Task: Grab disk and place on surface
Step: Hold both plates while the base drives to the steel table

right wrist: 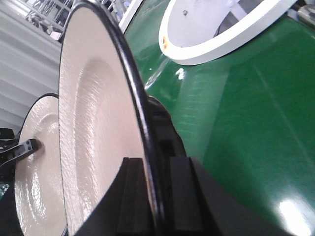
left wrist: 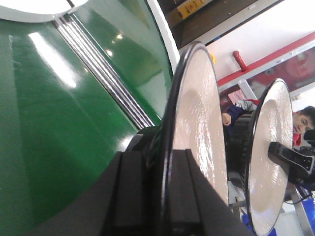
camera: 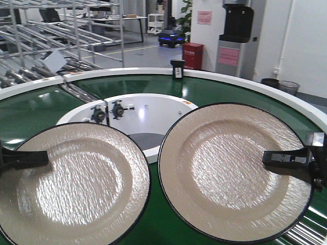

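Two disks are cream plates with black rims, both held tilted above the green belt. My left gripper (camera: pixel 36 158) is shut on the left edge of the left disk (camera: pixel 76 189). In the left wrist view its rim (left wrist: pixel 197 113) runs edge-on between the jaws of the left gripper (left wrist: pixel 165 196). My right gripper (camera: pixel 278 157) is shut on the right edge of the right disk (camera: pixel 230 173). The right wrist view shows that disk (right wrist: pixel 93 123) clamped in the right gripper (right wrist: pixel 155 196). The dark taped surface is out of view.
The green ring conveyor (camera: pixel 214 92) with white rims curves under both disks, around a white hub (camera: pixel 153 112). A small black box (camera: pixel 177 69) stands on the far rim. Metal rollers (camera: pixel 306 232) show at the lower right. Racks stand behind on the left.
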### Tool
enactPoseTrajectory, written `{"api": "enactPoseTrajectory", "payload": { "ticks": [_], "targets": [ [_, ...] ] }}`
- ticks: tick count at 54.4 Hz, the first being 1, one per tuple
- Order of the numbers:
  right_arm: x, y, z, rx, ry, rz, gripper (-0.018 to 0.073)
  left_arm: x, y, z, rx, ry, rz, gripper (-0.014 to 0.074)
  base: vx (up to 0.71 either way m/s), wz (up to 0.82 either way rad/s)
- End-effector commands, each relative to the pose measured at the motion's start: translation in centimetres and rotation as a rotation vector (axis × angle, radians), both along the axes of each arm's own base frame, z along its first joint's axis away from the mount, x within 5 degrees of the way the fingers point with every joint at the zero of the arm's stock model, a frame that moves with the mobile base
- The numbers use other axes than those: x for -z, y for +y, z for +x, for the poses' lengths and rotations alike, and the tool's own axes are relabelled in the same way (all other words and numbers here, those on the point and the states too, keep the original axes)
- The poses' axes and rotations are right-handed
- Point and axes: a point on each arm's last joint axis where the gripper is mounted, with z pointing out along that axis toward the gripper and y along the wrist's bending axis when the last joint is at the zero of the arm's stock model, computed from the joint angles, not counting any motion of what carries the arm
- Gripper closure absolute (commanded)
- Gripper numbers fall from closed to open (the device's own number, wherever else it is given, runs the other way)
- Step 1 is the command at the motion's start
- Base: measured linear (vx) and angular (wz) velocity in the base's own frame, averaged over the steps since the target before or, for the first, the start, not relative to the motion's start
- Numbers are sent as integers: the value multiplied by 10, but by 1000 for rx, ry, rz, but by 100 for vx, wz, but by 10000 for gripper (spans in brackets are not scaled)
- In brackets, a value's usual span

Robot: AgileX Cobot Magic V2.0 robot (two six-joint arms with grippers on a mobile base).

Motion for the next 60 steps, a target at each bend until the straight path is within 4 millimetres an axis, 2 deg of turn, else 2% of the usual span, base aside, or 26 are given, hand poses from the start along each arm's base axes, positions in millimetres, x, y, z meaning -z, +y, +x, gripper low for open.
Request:
{"api": "enactPoseTrajectory", "payload": {
  "ticks": [1,60],
  "targets": [
    [-29,2,-5,24,-95,114,568,-31,-5,-7,6,-100,-126,601,-9,-26],
    [-29,1,-3,39,-106,103,568,-31,-5,-7,14,-100,-128,601,-14,-56]
  ]
}}
